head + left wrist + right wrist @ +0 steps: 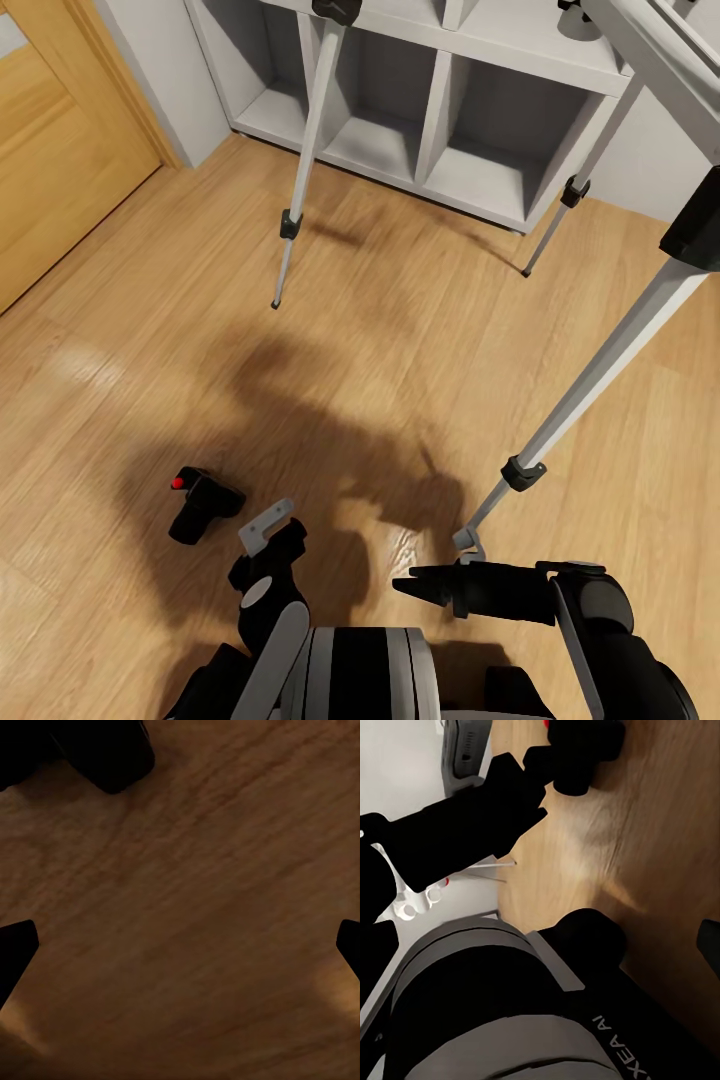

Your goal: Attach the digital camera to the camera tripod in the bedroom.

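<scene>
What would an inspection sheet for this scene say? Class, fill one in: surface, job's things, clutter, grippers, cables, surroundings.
Surface: light wood floor, shadowed in the middle.
Job's things: camera lies on the floor, red button showing, not on the tripod; three silver legs stand spread on the floor.
Clutter: nothing seen.
Grippers: left gripper beside the camera, apart from it, open and empty; right gripper near a tripod foot, whether open or shut cannot be told.
Cables: nothing seen.
Surroundings: white cube shelf behind the tripod, wooden door at left.
</scene>
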Robot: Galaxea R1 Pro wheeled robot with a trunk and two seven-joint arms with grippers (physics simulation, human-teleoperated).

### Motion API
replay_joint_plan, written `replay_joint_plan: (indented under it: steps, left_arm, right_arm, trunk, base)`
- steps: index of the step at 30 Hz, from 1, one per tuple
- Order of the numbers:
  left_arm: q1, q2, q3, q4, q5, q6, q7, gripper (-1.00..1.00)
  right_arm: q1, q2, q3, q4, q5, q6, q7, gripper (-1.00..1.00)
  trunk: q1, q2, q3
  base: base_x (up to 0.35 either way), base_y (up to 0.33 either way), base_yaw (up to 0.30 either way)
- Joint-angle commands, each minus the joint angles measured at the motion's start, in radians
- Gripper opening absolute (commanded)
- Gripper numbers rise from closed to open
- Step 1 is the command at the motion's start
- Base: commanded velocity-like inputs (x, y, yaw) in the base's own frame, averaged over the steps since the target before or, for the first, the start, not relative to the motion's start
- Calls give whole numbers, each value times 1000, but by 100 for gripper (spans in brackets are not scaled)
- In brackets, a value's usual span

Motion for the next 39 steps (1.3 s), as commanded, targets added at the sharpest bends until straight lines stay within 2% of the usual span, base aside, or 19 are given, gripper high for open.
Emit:
replay_joint_plan:
  steps: [1,8,10,14,15,21,28,39]
  left_arm:
    - [-1,0,0,0,1,8,5,100]
    - [-6,-3,0,8,-2,-67,-16,100]
    - [-46,-2,1,23,4,-92,-23,100]
    - [-88,-3,1,63,3,-100,-24,100]
    - [-138,-5,2,108,10,-104,-25,100]
    - [-198,-9,3,173,14,-108,-25,100]
    - [-213,-10,3,203,15,-113,-25,100]
    - [-217,-12,4,239,20,-207,-20,100]
  right_arm:
    - [-1,0,-1,-1,6,9,7,100]
    - [-1,0,-1,-1,6,9,7,100]
    - [-1,0,-2,-1,6,9,7,100]
    - [-1,0,-2,-1,6,9,7,100]
    - [-1,0,-2,-1,6,9,7,100]
    - [-1,0,-2,-1,6,9,7,100]
    - [-1,0,-2,-1,6,9,7,100]
    - [-1,0,-2,-1,6,9,7,100]
  trunk:
    - [0,0,-1]
    - [0,0,-1]
    - [0,0,-1]
    - [0,0,-1]
    - [0,0,-1]
    - [0,0,-1]
    - [0,0,-1]
    - [0,0,-1]
  base:
    - [0,0,0]
    - [0,0,0]
    - [0,0,0]
    - [0,0,0]
    - [0,0,0]
    - [0,0,0]
    - [0,0,0]
    - [0,0,0]
